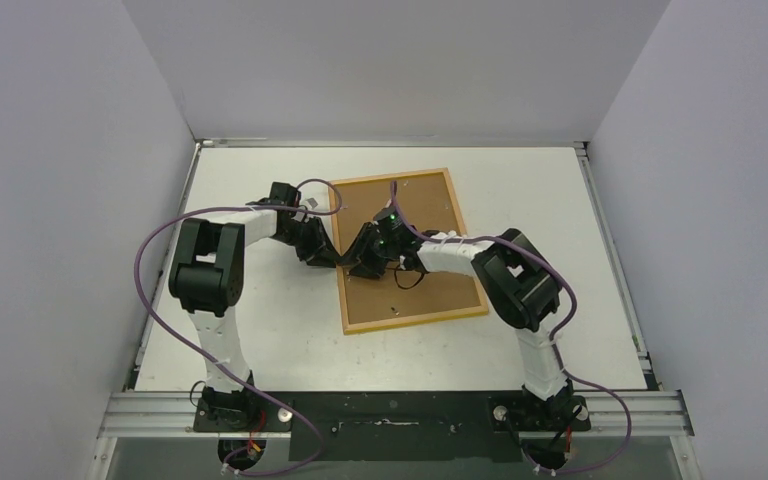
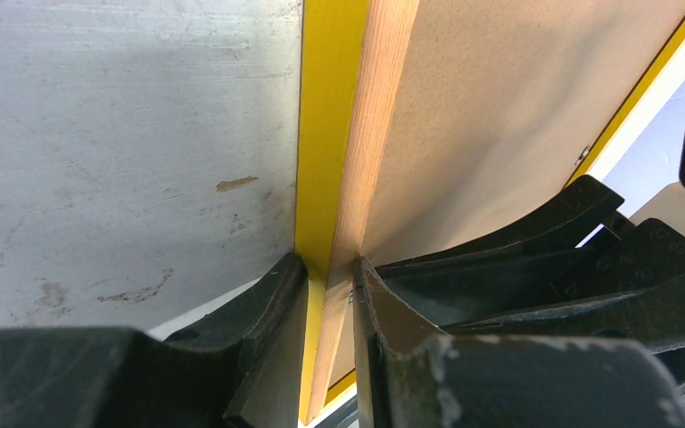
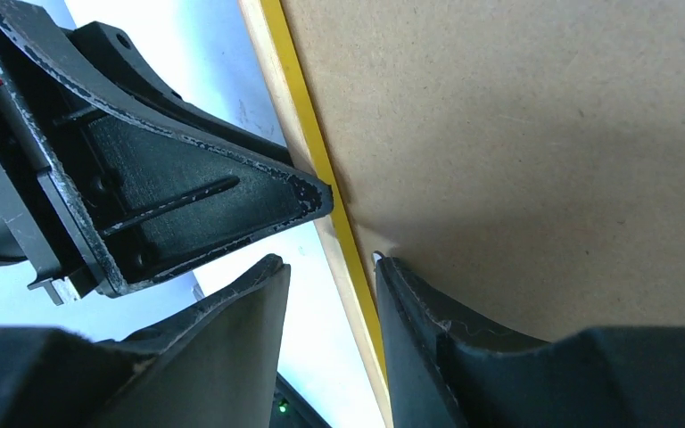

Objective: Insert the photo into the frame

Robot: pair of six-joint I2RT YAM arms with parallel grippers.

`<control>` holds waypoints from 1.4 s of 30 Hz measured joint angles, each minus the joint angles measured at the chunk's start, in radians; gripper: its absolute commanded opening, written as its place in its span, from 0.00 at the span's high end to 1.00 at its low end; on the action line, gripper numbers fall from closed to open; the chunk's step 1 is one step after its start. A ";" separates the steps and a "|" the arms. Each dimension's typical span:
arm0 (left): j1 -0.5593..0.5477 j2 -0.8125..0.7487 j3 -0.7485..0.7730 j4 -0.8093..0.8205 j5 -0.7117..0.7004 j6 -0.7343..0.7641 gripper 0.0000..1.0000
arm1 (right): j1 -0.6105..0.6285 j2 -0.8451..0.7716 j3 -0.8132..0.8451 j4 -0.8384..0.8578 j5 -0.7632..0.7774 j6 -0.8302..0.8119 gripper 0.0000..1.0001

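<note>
The frame [image 1: 390, 179] lies back-up at the table's middle, with the brown backing board [image 1: 430, 235] filling it. The photo is hidden. My left gripper [image 1: 322, 252] is shut on the frame's left edge. In the left wrist view its fingers [image 2: 272, 299] pinch the yellow border and wooden edge [image 2: 383, 107]. My right gripper [image 1: 363, 266] is open just beside it, straddling the same edge [image 3: 308, 134]. One finger [image 3: 428, 312] rests on the backing board [image 3: 517, 134] and the other hangs over the table. The left gripper's finger [image 3: 187, 196] is close by.
White walls [image 1: 80, 150] enclose the table on three sides. An aluminium rail [image 1: 400, 408] runs along the near edge by the arm bases. Purple cables [image 1: 145, 290] loop beside both arms. A small metal tab [image 1: 393, 311] sits near the frame's near edge.
</note>
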 measured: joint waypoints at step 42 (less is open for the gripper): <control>0.007 0.032 0.044 -0.053 0.018 0.010 0.86 | -0.009 0.070 0.130 -0.101 -0.180 -0.387 0.57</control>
